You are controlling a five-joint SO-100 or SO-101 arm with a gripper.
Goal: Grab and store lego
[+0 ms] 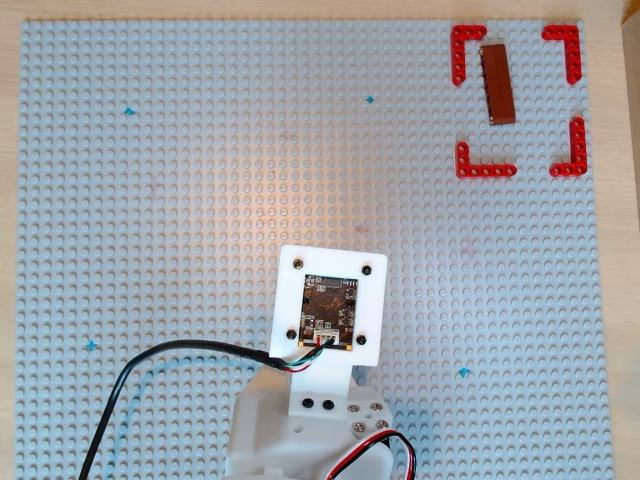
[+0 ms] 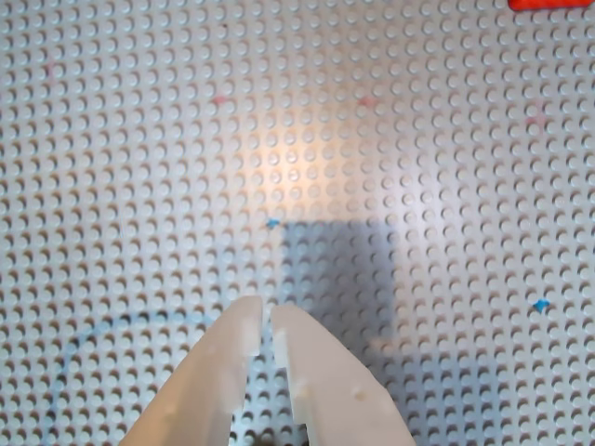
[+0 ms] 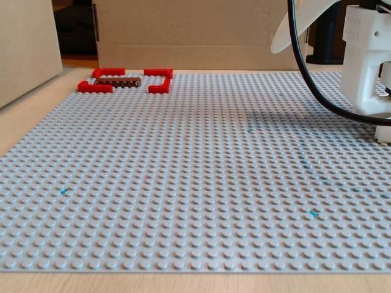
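The lego [image 1: 498, 84] is a long reddish-brown studded brick. It lies flat on the grey baseplate [image 1: 200, 200] at the top right of the overhead view, inside a square marked by red corner pieces [image 1: 467, 52], close to its left side. In the fixed view the lego [image 3: 118, 80] lies at the far left between the red pieces [image 3: 95, 87]. My gripper [image 2: 268, 316] is shut and empty, hovering above bare baseplate far from the lego. In the overhead view the white wrist mount [image 1: 330, 305] hides it.
A black cable [image 1: 150, 370] trails from the wrist to the lower left. A cardboard box [image 3: 183, 30] stands behind the baseplate and another panel [image 3: 27, 43] at its left. The arm's white body [image 3: 366, 55] stands at the right. Small blue marks [image 1: 464, 372] dot the plate.
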